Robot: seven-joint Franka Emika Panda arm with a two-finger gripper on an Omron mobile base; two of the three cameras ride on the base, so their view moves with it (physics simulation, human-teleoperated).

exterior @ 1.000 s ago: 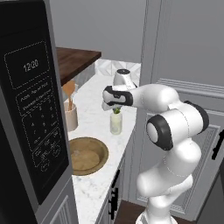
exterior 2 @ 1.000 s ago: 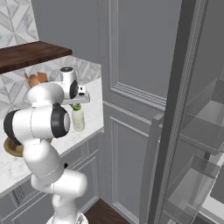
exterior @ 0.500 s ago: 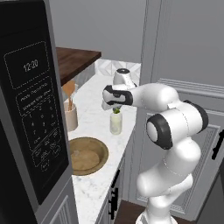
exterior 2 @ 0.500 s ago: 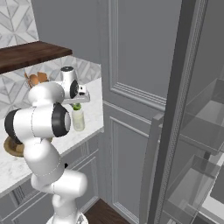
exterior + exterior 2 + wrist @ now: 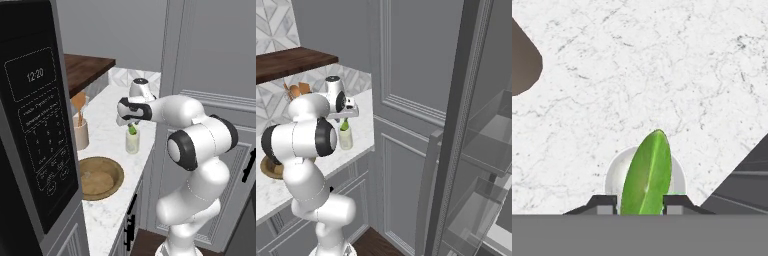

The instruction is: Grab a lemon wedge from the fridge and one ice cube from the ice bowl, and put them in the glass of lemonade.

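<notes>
A: Position of the two-finger gripper (image 5: pixel 131 125)?

B: Centre of the left base view, directly above the small clear cylindrical glass of pale lemonade (image 5: pixel 132 142). In the right base view, gripper (image 5: pixel 345 120) at centre left, glass (image 5: pixel 346 138) just beneath it.

A: Jaw condition?

B: Partly parted. Tiny yellow-green pointed lemon wedge (image 5: pixel 647 175) between the two dark finger tips (image 5: pixel 603 204) at bottom centre of the hand view. Contact between tips and wedge: cannot tell, so a grip cannot be confirmed.

A: Wedge relative to the glass?

B: Over the round rim of the glass (image 5: pixel 614 170), seen from above in the hand view. In the left base view, wedge (image 5: pixel 132 130) at the glass mouth, just under the gripper; in the right base view, wedge (image 5: pixel 344 125) likewise at the top of the glass. Resting in the liquid or above it: cannot tell.

A: Surroundings?

B: White marble counter (image 5: pixel 112 120) under the glass. Wide shallow golden-brown wooden ice bowl (image 5: pixel 99 176) at lower left of centre in the left base view, near the glass but apart from it. Beige cup of wooden utensils (image 5: pixel 80 131) at left of centre. Black microwave panel (image 5: pixel 35 125) along the left edge. Open dark grey fridge (image 5: pixel 476 150) with clear shelves at the right of the right base view.
</notes>
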